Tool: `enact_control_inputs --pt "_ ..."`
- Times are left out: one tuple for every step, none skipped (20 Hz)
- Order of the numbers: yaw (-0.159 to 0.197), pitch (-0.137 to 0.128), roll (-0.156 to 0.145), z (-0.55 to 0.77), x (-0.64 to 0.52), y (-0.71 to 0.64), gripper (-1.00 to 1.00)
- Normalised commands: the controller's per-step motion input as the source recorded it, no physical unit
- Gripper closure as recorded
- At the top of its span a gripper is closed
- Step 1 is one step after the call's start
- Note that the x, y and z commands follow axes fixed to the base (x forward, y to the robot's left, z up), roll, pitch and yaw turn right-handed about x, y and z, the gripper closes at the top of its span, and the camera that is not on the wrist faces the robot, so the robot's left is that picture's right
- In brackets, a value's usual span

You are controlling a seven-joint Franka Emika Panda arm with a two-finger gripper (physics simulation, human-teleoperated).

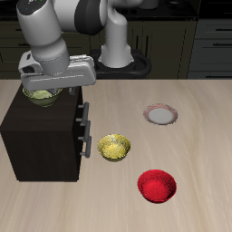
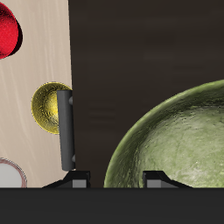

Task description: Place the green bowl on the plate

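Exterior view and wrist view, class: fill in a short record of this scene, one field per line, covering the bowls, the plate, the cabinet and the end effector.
green bowl: on top of the dark cabinet, under the end effector
plate: on the table, nothing on it
yellow bowl: on the table beside the cabinet's drawer handles
red bowl: nearest the table's front edge
end effector state: open
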Motion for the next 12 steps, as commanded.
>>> enact_control_inputs --pt "0.029 -0.006 0.003 0.06 -0.04 0.01 1.00" --pt "-0.076 -0.008 -0.054 0.16 -0.06 0.01 1.00" --pt "0.010 -0.019 0.054 0.03 -0.03 0.15 1.00" --pt "0.067 0.001 0.054 0.04 -0.04 0.14 1.00" --pt "0.016 -0.010 -0.066 0.09 -0.06 0.04 1.00" --pt "-0.025 -0.049 0.089 0.14 -0.08 0.10 1.00" --pt "-0.042 -0.013 -0.045 0.07 -0.07 0.02 1.00" --pt "-0.029 -0.035 -0.042 0.09 -0.10 0.13 1.00" --pt "0.099 -0.018 0.076 0.07 -0.04 0.23 1.00" --pt "-0.016 -0.004 -0.045 0.17 -0.13 0.07 1.00" --pt "-0.057 -0.052 0.008 0.19 -0.15 0.22 1.00" --pt "-0.094 -0.217 -0.125 0.85 -0.49 0.45 1.00"
